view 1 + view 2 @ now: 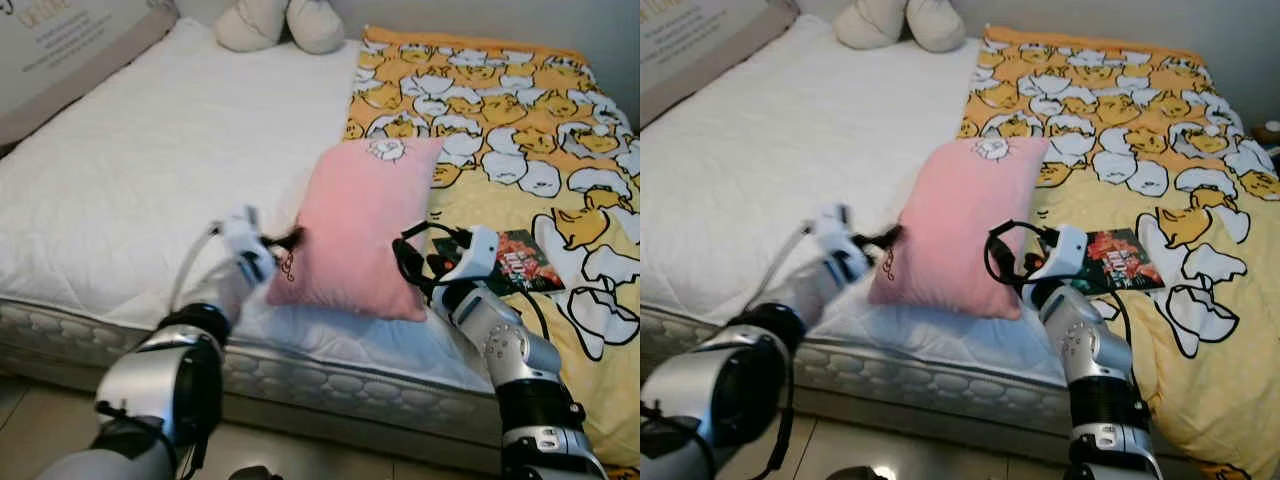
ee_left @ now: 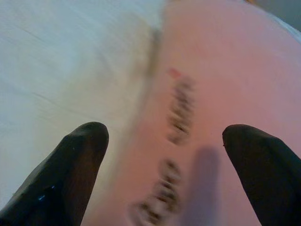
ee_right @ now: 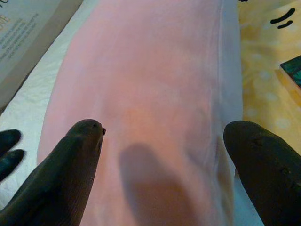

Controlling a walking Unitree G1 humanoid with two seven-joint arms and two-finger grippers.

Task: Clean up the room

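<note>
A pink pillow (image 1: 355, 225) with a small cartoon print lies on the bed, near its front edge, between the white sheet and the yellow blanket. My left gripper (image 1: 290, 240) is at the pillow's left edge. It is open (image 2: 164, 174): one finger (image 2: 75, 160) is over the sheet and the other over the pink fabric (image 2: 221, 70). My right gripper (image 1: 408, 255) is at the pillow's lower right side, also open (image 3: 164, 160). Its two fingers (image 3: 70, 160) are spread wide over the pillow (image 3: 150, 70) with nothing held between them.
A white mattress (image 1: 150, 150) fills the left side and a yellow cartoon blanket (image 1: 500, 100) the right. A book (image 1: 520, 262) lies on the blanket beside my right arm. A cream plush toy (image 1: 280, 22) sits at the far end and a large printed pillow far left.
</note>
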